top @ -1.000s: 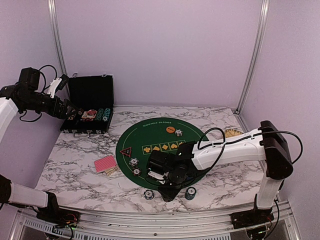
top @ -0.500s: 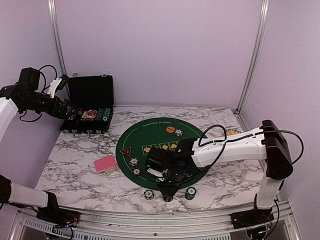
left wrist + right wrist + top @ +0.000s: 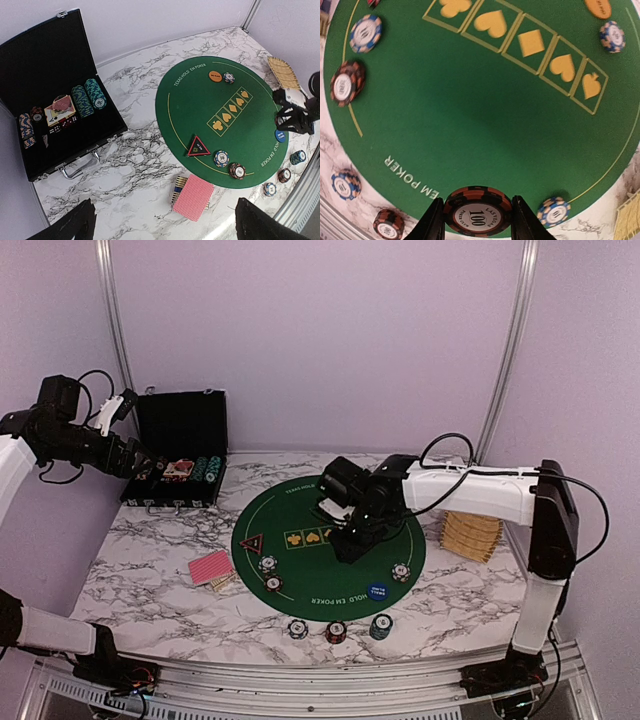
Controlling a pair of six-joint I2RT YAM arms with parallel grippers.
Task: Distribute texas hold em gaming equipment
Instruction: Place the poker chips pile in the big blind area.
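Note:
My right gripper (image 3: 477, 220) is shut on a black-red 100 chip (image 3: 477, 209) and holds it above the green mat (image 3: 310, 565); it also shows in the top view (image 3: 346, 548). On the mat lie the triangle marker (image 3: 251, 542), two chips (image 3: 267, 563) at the left, one chip (image 3: 401, 572) and the blue button (image 3: 377, 591) at the right. The orange button (image 3: 215, 76) and a blue chip (image 3: 229, 77) lie at the far edge. Three chips (image 3: 336, 631) sit in front of the mat. Red-backed cards (image 3: 211, 567) lie left of it. My left gripper (image 3: 165, 231) is open, high near the case.
The black chip case (image 3: 180, 450) stands open at the back left with chips and cards inside. A tan slatted wooden piece (image 3: 472, 532) lies right of the mat. The marble table (image 3: 150, 580) ends at a metal rail in front.
My right gripper has risen from the mat's front edge and moved back over the middle of the mat with the 100 chip. A red chip shows where it was. The left arm has not moved.

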